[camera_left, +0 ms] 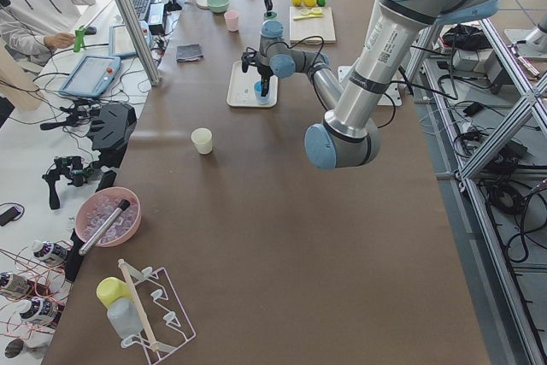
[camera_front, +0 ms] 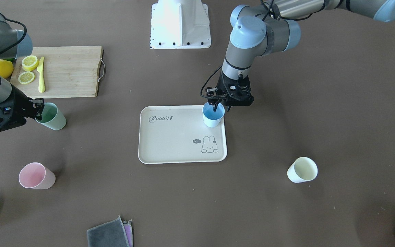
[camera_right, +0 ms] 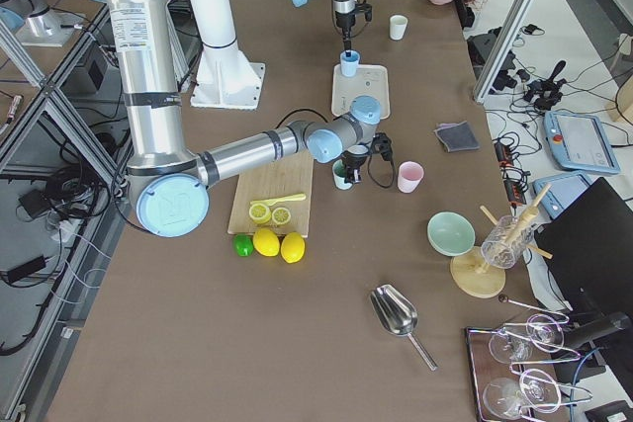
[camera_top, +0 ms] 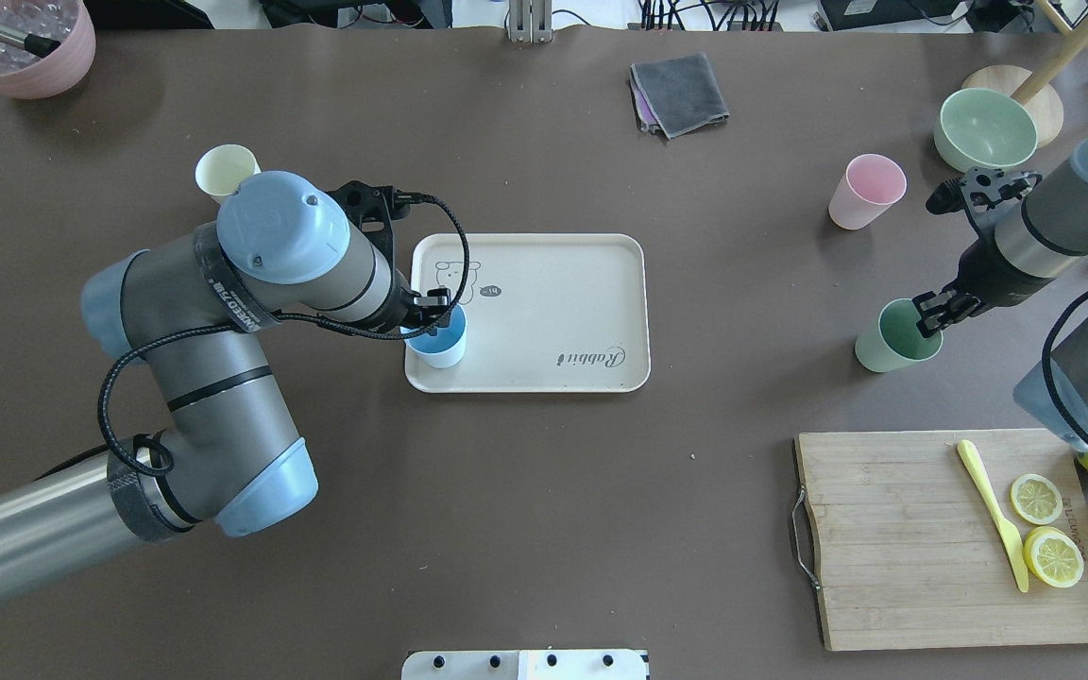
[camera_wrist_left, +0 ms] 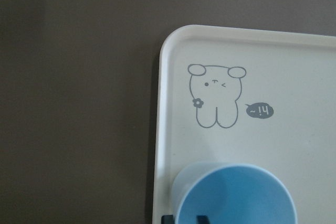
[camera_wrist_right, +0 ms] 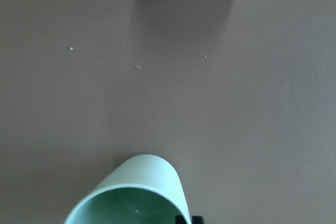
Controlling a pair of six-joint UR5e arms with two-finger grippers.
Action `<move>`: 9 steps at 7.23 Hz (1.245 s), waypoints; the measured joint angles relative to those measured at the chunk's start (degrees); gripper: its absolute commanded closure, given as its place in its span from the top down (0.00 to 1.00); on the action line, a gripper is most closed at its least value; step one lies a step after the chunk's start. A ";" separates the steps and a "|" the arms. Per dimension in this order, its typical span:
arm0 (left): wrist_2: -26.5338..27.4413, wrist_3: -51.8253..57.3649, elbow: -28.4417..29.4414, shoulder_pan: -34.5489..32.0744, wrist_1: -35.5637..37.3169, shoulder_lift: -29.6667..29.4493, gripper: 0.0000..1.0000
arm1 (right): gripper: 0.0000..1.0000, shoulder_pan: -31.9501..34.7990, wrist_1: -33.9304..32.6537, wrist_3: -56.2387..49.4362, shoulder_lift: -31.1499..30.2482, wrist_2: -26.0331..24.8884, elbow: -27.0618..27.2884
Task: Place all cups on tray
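The beige tray [camera_front: 170, 144] lies mid-table and also shows in the overhead view [camera_top: 553, 312]. The light blue cup [camera_front: 213, 118] stands upright in its corner by the rabbit drawing. My left gripper [camera_front: 221, 108] straddles its rim, slightly open; in the left wrist view its fingers stand apart from the cup [camera_wrist_left: 236, 198] wall. My right gripper [camera_top: 936, 312] is shut on the rim of the sage green cup [camera_top: 893, 342], which stands upright beside the cutting board. The pink cup [camera_top: 865, 192] and the cream cup [camera_top: 225, 172] stand on the table away from the tray.
A wooden cutting board [camera_top: 893, 538] holds lemon slices and a yellow knife. A green bowl [camera_top: 986, 127] sits beyond the pink cup. A grey cloth [camera_top: 681, 93] lies at the far edge. A mauve pot [camera_top: 20, 42] is at the far left corner.
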 measured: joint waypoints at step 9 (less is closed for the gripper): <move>-10.09 32.24 -14.22 -21.31 9.79 20.33 0.97 | 0.00 -13.83 -12.35 30.53 28.83 -7.82 -1.29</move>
